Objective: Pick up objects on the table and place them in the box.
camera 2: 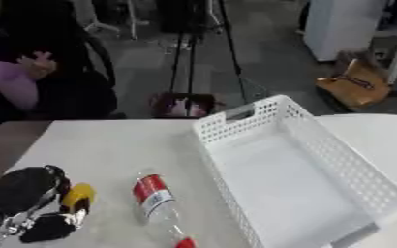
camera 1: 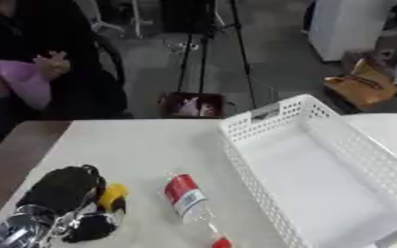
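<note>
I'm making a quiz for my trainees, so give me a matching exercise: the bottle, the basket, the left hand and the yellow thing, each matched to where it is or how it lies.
Things:
1. bottle
2. white basket
3. left hand
4. yellow object

States:
A. standing on the table's right side, nothing in it
B. lying on its side, red cap nearest the camera
C. at the lower left, over the table
D. between the hand's fingers

Pairs: 1-B, 2-A, 3-C, 4-D
</note>
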